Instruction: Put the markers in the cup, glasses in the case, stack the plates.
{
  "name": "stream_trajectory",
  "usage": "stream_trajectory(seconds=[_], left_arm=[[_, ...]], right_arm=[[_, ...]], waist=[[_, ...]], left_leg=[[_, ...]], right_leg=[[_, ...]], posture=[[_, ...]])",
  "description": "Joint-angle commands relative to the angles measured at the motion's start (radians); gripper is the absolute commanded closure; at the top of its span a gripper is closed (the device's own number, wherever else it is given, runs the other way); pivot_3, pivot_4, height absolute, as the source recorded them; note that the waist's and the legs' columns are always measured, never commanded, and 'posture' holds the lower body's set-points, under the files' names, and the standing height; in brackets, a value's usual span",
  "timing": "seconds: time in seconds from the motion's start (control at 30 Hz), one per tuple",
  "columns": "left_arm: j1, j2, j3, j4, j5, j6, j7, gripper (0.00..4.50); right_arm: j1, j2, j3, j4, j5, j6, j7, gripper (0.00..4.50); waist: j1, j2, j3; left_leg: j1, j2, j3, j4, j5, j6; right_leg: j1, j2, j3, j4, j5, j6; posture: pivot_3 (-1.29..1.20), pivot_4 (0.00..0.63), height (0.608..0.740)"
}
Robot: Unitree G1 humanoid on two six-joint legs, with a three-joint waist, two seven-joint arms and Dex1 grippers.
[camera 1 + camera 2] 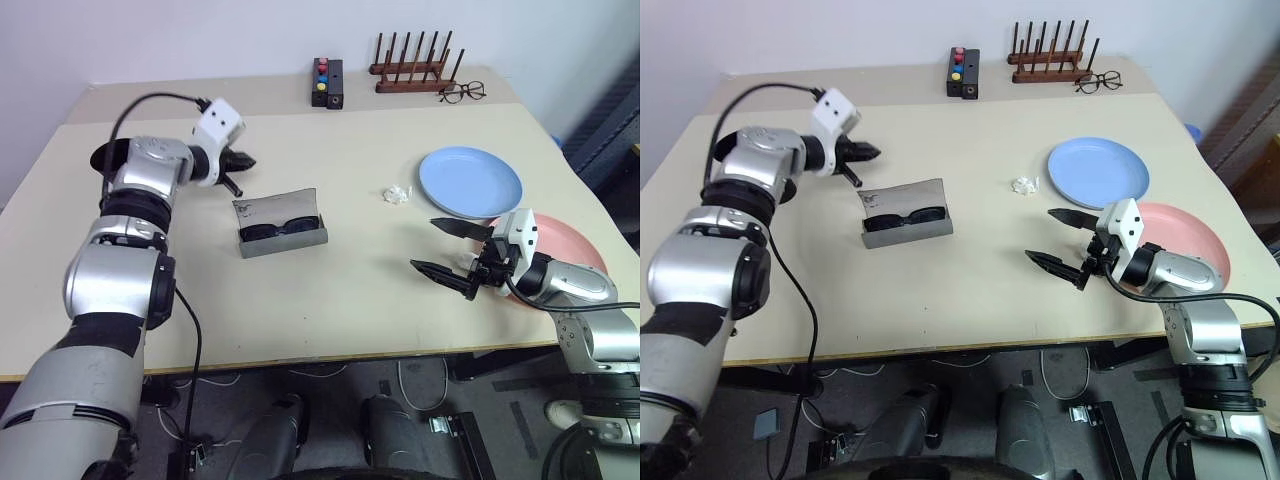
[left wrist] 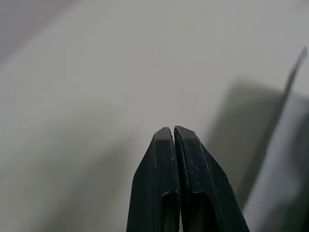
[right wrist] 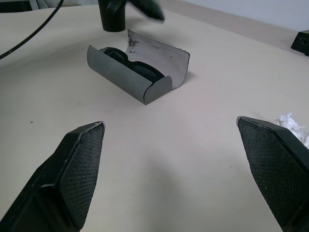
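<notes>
On the beige tabletop point(image 1: 330, 300), the black thick-framed sunglasses point(image 1: 278, 229) lie inside the grey hinged metal case point(image 1: 282, 240), whose lid stands open. The left hand point(image 1: 240, 160) hovers just behind the case, fingers pressed together on nothing. The right hand point(image 1: 445, 247), spread wide and empty, hangs beside the round pink plate point(image 1: 585, 245) near the light blue plate point(image 1: 470, 182).

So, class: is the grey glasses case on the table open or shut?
Open. The case has its lid standing up behind the tray, and the black sunglasses lie inside it.
</notes>
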Motion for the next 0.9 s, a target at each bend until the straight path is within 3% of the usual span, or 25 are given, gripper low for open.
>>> stream_trajectory(seconds=[0.03, 0.27, 0.43, 0.63, 0.9], left_arm=[[0.025, 0.005, -0.029, -0.038, 0.019, -0.037, -0.066, 4.42], [0.134, 0.047, -0.035, -0.212, -0.024, 0.016, -0.288, 4.42], [0.324, 0.103, -0.059, -0.514, -0.051, 0.135, -0.393, 4.42], [0.482, 0.133, -0.066, -0.755, -0.071, 0.237, -0.371, 4.42], [0.42, 0.108, 0.048, -0.783, -0.156, 0.215, -0.204, 4.42]], right_arm=[[-0.008, 0.003, -0.009, -0.021, 0.0, -0.016, -0.006, 0.0], [0.011, -0.004, -0.017, -0.035, 0.004, -0.017, -0.014, 0.0], [0.018, -0.007, -0.013, -0.027, 0.002, -0.014, -0.011, 0.0], [0.02, -0.014, -0.009, 0.004, -0.003, -0.019, 0.009, 0.0], [0.01, -0.027, -0.023, 0.024, -0.005, -0.019, 0.014, 0.0]], waist=[[0.0, 0.0, 0.0], [-0.003, 0.0, 0.0], [-0.005, 0.001, -0.001], [0.005, 0.002, -0.001], [0.004, 0.001, -0.001]], left_leg=[[0.0, 0.0, 0.0, 0.0, 0.0, 0.0], [0.0, 0.0, 0.0, 0.0, 0.0, 0.0], [0.0, 0.0, 0.0, 0.0, 0.0, 0.0], [0.001, 0.0, 0.0, 0.001, 0.0, 0.0], [0.001, 0.0, 0.0, 0.002, -0.002, 0.004]], right_leg=[[0.0, 0.0, 0.0, 0.0, 0.0, 0.0], [0.0, 0.0, 0.0, 0.0, 0.0, 0.0], [0.0, 0.0, 0.001, 0.001, 0.0, 0.0], [0.0, 0.0, 0.001, 0.001, 0.0, 0.0], [0.001, 0.0, 0.001, 0.002, 0.0, 0.0]], posture=[[0.0, 0.15, 0.74], [0.0, 0.15, 0.74], [0.0, 0.15, 0.74], [0.0, 0.15, 0.74], [0.0, 0.15, 0.74]])
